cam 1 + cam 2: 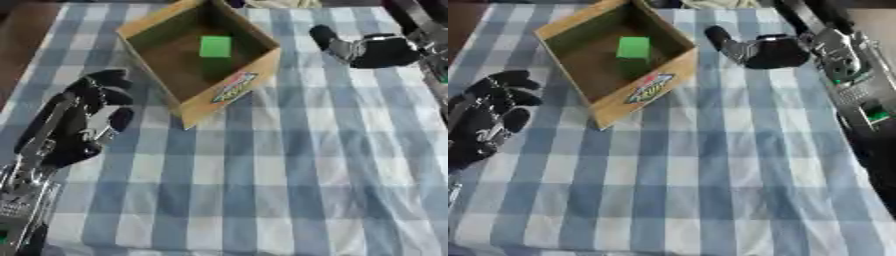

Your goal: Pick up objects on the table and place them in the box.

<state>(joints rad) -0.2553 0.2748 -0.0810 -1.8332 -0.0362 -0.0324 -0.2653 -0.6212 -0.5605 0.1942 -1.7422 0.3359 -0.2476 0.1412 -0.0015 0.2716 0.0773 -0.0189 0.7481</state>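
An open cardboard box (229,89) stands at the back of the checked table, turned corner-on toward me. A green cube (215,46) lies inside it on the floor. My right hand (767,51) hovers just right of the box well above rim height, with one finger stretched toward the box and nothing visible in it. Left of the box, my left hand (87,117) hovers over the cloth with its fingers relaxed and spread, holding nothing.
The blue and white checked cloth (289,180) covers the table in front of the box. My right forearm (846,70) runs down the right side. A dark floor strip (17,40) shows past the table's left edge.
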